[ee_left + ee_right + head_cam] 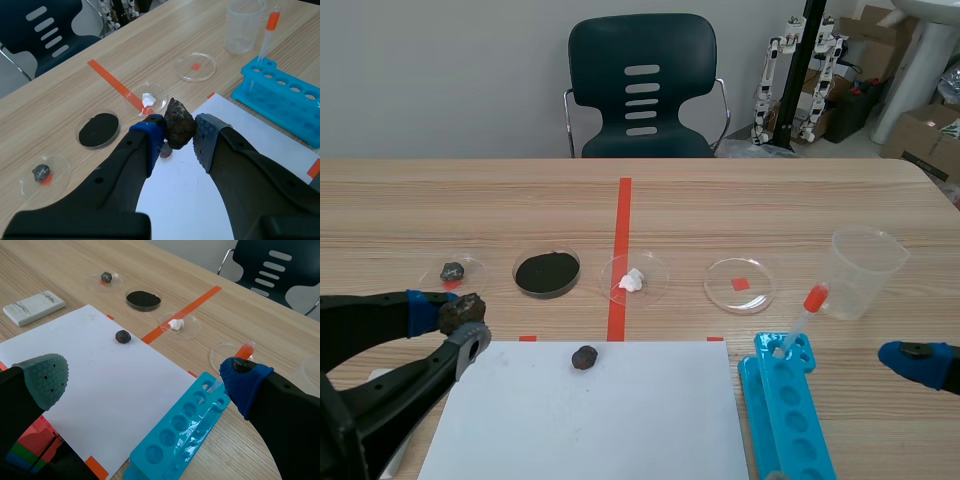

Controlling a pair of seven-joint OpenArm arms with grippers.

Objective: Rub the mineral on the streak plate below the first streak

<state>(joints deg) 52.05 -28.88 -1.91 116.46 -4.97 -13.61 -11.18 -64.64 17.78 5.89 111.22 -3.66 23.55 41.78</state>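
My left gripper (461, 322) hangs over the near left of the table, shut on a rough dark brown mineral (463, 310). In the left wrist view the mineral (179, 124) is pressed between the blue and grey pads over the white paper's far edge. The white streak plate (34, 306) lies left of the paper and has thin dark streaks on it; in the scene view my left arm hides most of it. My right gripper (147, 377) stands open and empty above the near right table edge, by the blue rack.
A second dark mineral (584, 357) lies on the white paper (590, 420). Behind it stands a row of petri dishes: small rock (452, 271), black powder (547, 272), white lump (633, 280), empty dish (740, 284). A blue tube rack (790, 410) with a pipette (802, 315) and a plastic cup (863, 270) are at the right.
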